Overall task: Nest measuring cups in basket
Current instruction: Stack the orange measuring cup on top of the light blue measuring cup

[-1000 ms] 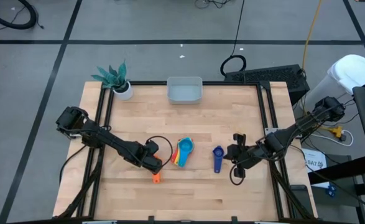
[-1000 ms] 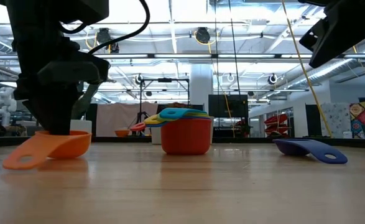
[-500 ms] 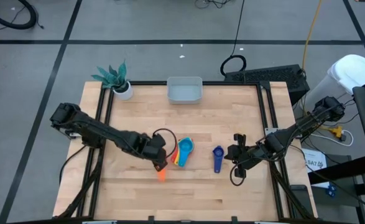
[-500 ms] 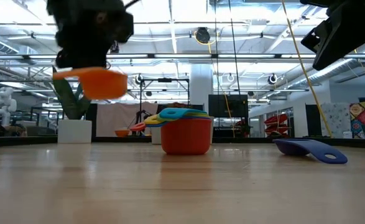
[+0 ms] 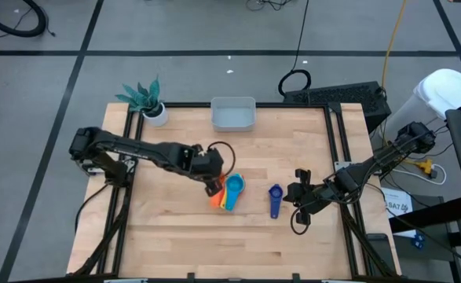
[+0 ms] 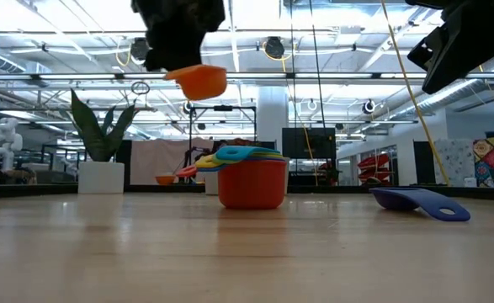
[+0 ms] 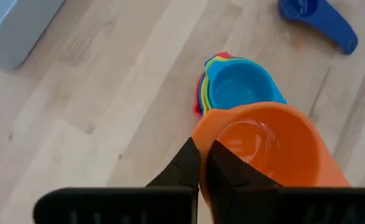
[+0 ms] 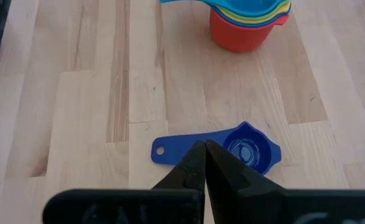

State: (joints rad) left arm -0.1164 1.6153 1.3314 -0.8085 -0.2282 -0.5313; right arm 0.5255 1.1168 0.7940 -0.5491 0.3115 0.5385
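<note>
Right now my left claw (image 7: 201,163) is clamped on the orange cup (image 7: 272,149), fingers pinched on its edge, and I hold it up off the table (image 5: 175,236), hanging just beside the stack of nested cups (image 5: 232,192). That stack sits near the middle of the table: a red cup (image 6: 252,183) at the bottom, with yellow, green and light blue ones set inside it, the light blue cup (image 7: 239,91) on top, their handles fanned out to one side. In the low view the orange cup floats above and a little to the side of the stack, not touching it. To the stack's right the dark blue cup (image 5: 275,200) lies alone on the wood, its handle pointing toward the table's near edge. My right claw (image 8: 204,163) hangs just beside it with its fingers pressed together, holding nothing. Farther off, at the table's back edge, the basket (image 5: 232,115) stands apart from all the cups, and a potted plant (image 5: 147,100) stands in the back left corner.
</note>
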